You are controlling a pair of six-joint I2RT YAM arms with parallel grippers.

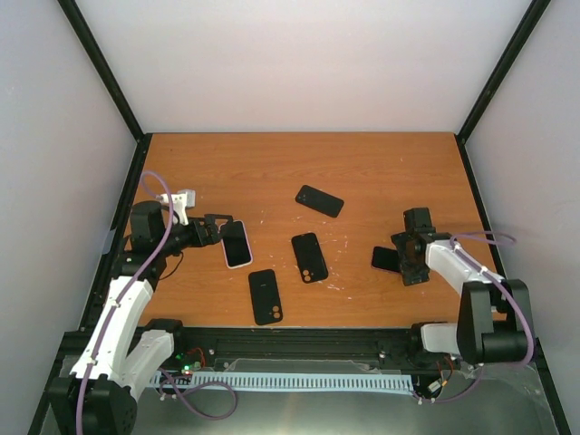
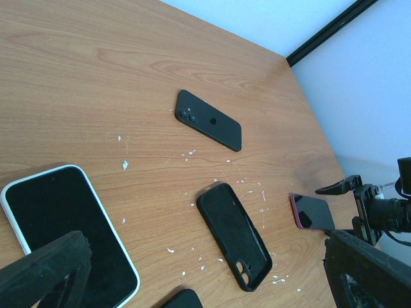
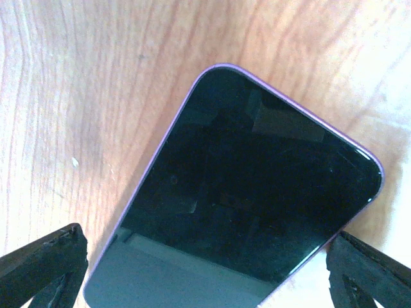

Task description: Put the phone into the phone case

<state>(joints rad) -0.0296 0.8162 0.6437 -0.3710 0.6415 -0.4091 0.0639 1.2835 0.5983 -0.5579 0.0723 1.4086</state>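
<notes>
Right pincer released, straddling purple phone, flat at tabletop 3 o'clock. Risk: phone sits diagonal; closing on corners may spin it out. Black case at its 9 o'clock.

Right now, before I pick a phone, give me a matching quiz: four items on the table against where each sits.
Things:
1. white-edged phone
2. purple-edged phone
3. black device with two lenses showing
4. black case with camera cutout

Places:
A. farthest back on the table
B. between the open fingers of the right gripper
C. centre of the table
D. right beside the left gripper

Pairs: 1-D, 2-B, 3-A, 4-C.
</notes>
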